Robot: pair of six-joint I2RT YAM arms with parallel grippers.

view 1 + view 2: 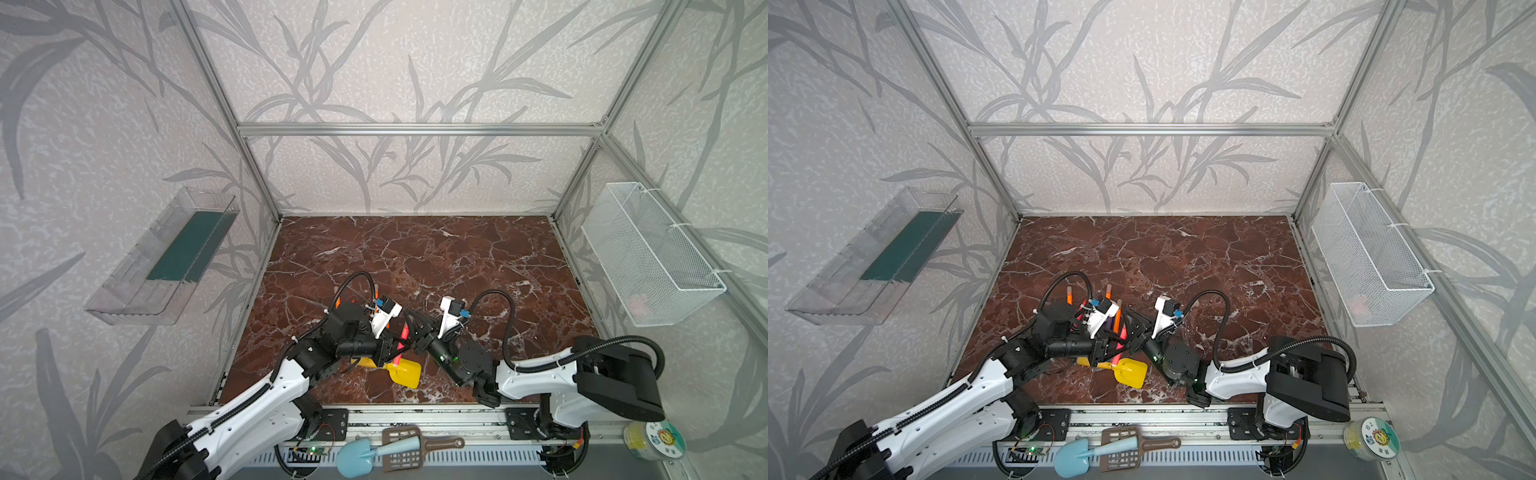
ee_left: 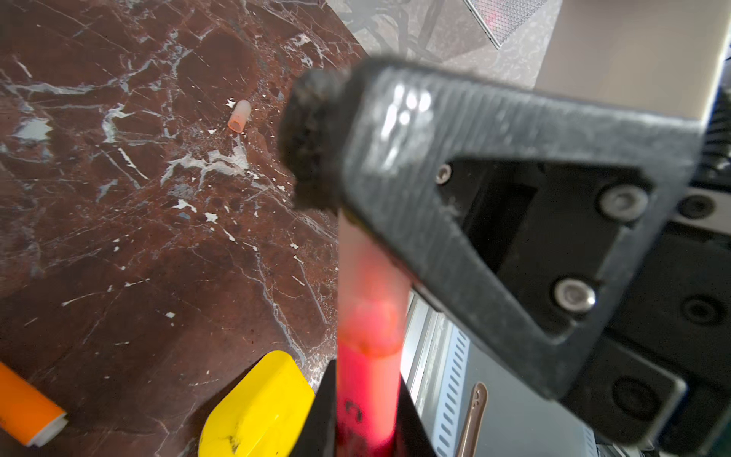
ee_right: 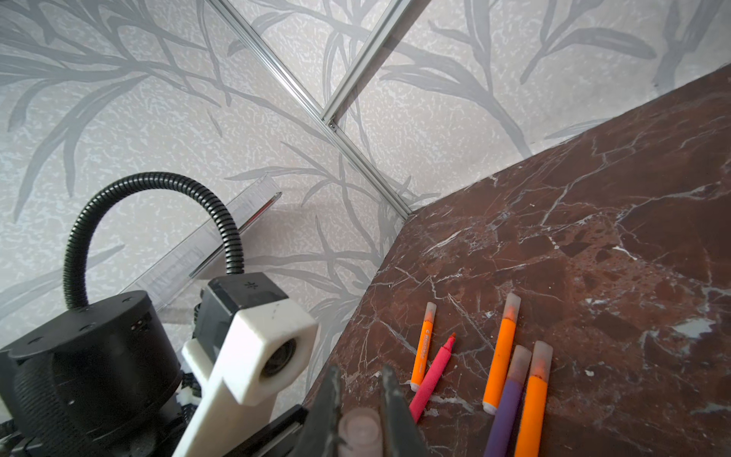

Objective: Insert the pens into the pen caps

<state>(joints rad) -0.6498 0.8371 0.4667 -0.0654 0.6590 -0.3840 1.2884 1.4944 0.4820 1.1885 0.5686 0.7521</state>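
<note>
My left gripper point(image 2: 366, 380) is shut on a red-pink pen point(image 2: 366, 399), which in both top views shows between the two grippers point(image 1: 402, 338). A translucent pen cap point(image 2: 368, 285) sits over that pen's tip, and my right gripper point(image 3: 360, 380) is shut on this cap point(image 3: 360, 433). A loose cap point(image 2: 239, 116) lies on the marble. In the right wrist view, three orange pens point(image 3: 500, 352) and a purple pen point(image 3: 510, 399) lie capped on the table. An uncapped red-pink pen point(image 3: 433, 374) lies beside them.
A yellow toy shovel point(image 1: 403, 372) lies just in front of the grippers. A wire basket point(image 1: 652, 257) hangs on the right wall and a clear tray point(image 1: 166, 257) on the left wall. A blue shovel point(image 1: 357, 455) and a brown scoop rest on the front rail.
</note>
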